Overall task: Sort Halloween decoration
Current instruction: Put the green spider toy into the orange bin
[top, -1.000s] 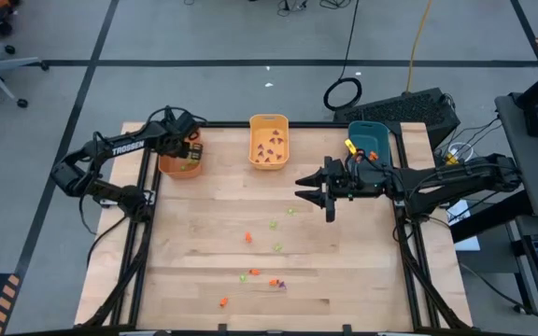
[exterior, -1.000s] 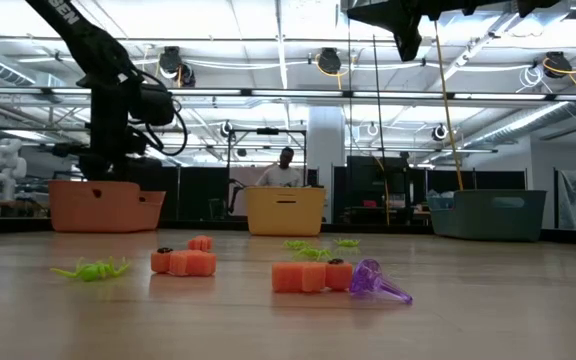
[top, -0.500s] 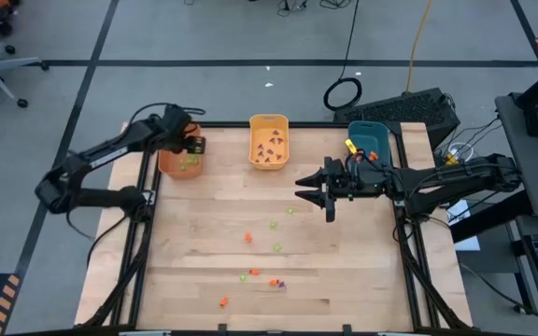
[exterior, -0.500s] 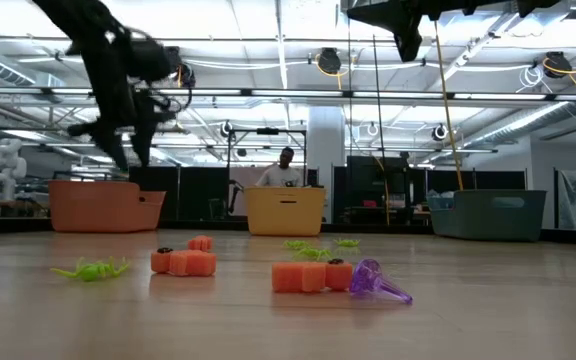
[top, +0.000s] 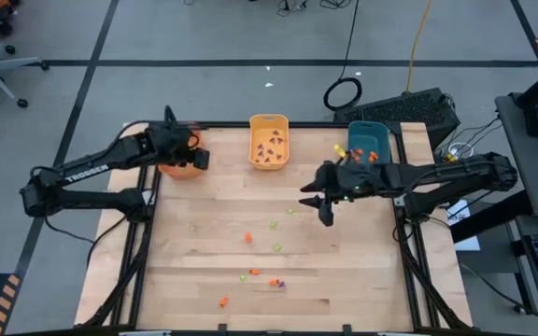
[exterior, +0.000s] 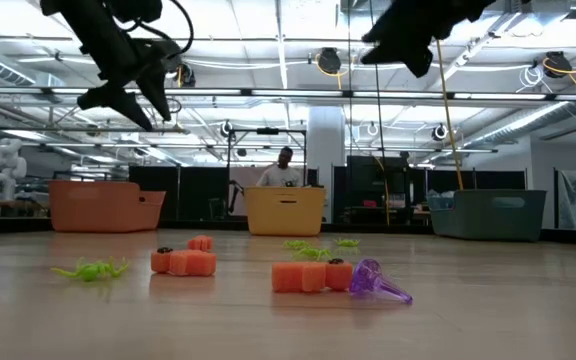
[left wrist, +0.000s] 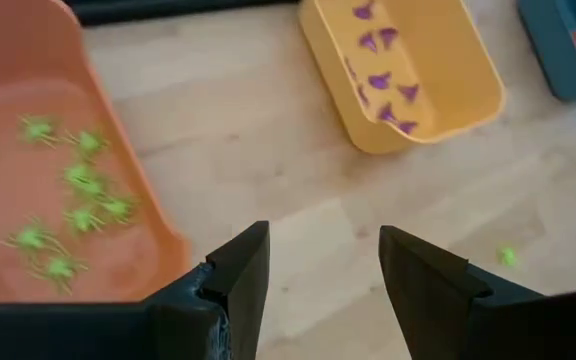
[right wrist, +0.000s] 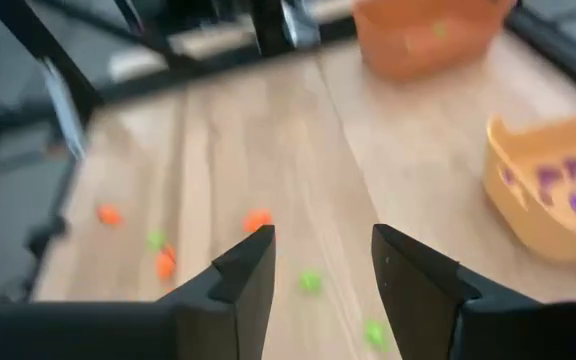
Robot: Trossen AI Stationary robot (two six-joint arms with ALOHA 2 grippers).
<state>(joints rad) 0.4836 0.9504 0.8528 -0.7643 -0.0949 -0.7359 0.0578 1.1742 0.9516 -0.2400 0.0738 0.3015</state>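
Risk: left gripper (left wrist: 323, 275), fingers apart and empty beside orange oblong plastic bin (top: 177, 164); right gripper (right wrist: 320, 280) likewise, could scatter tiny trinkets (top: 276, 282) across wooden surface (top: 204, 243).

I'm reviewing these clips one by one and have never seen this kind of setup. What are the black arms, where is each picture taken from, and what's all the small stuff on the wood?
These are two robot arms at a wooden table. One picture looks straight down, one sits level with the tabletop, and two come from cameras on the arms' wrists.

At the table's far edge stand three bins: an orange bin with little green trinkets inside, a yellow bin with purple trinkets, and a teal bin.

Scattered on the wood are more tiny decorations: orange pieces, green ones and a purple one. The job is sorting them by colour.

The left pincer hangs near the orange bin, open and empty. The right pincer hovers above the loose pieces, also open, holding nothing.
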